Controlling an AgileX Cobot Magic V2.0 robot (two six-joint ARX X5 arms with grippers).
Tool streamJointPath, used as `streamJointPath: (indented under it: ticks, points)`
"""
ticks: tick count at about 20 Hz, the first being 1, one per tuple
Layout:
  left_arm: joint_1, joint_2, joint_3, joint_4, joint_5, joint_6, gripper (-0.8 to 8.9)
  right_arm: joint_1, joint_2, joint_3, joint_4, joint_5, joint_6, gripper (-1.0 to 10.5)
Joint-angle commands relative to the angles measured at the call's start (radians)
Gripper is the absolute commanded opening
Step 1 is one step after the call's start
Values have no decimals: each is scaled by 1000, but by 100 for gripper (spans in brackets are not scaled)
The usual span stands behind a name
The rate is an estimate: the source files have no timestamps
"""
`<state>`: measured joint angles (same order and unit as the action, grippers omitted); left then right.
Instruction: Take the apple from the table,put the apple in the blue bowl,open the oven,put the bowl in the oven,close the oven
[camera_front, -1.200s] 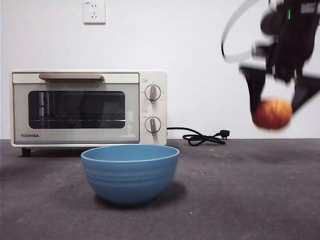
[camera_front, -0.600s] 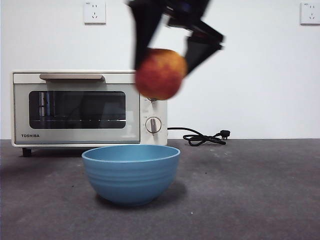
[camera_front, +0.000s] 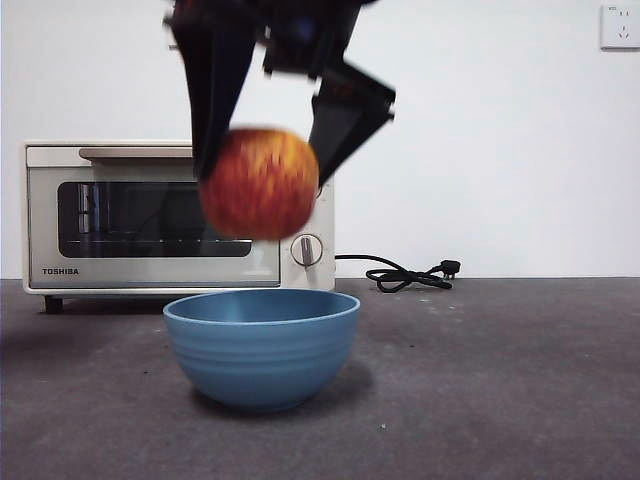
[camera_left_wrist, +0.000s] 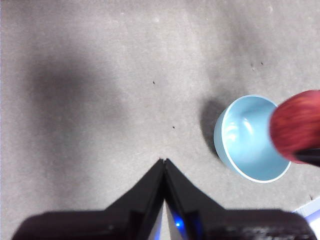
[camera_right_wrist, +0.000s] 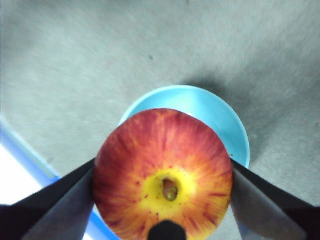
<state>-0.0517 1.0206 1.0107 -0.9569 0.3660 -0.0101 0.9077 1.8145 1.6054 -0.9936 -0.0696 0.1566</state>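
My right gripper (camera_front: 262, 185) is shut on the red, yellow-streaked apple (camera_front: 259, 183) and holds it in the air just above the blue bowl (camera_front: 261, 346). In the right wrist view the apple (camera_right_wrist: 163, 174) fills the space between the jaws, with the empty bowl (camera_right_wrist: 220, 120) directly under it. The bowl stands on the dark grey table (camera_front: 500, 380) in front of the cream oven (camera_front: 150, 215), whose door is closed. My left gripper (camera_left_wrist: 164, 162) is shut and hangs over bare table, off to one side of the bowl (camera_left_wrist: 245, 140); the apple (camera_left_wrist: 296, 126) shows at that view's edge.
A black cord with its plug (camera_front: 405, 275) lies on the table at the back, right of the oven. A white wall socket (camera_front: 620, 25) sits high on the wall at the right.
My right gripper has carried the apple from the far right, leftward and slightly higher, to just above the bowl. Bowl and oven have not moved.
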Motion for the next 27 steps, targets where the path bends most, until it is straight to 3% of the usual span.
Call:
streamJointPath:
  ticks: [1, 10, 12, 17, 23, 27]
  points:
    - [-2, 0, 1, 1, 0, 14, -5, 2, 50, -8, 17, 2, 11, -3]
    - [-2, 0, 1, 8, 0, 21, -5, 2, 184, -8, 25, 27, 61, 41]
    - [-2, 0, 1, 9, 0, 21, -5, 3, 184, -8, 28, 30, 63, 255]
    - [-2, 0, 1, 9, 0, 21, -5, 3, 184, -8, 4, 60, 61, 569]
    - [-2, 0, 1, 20, 0, 21, -5, 3, 166, -6, -3, 60, 61, 581]
    - [-2, 0, 1, 110, 0, 17, -5, 3, 57, -6, -9, 60, 62, 561]
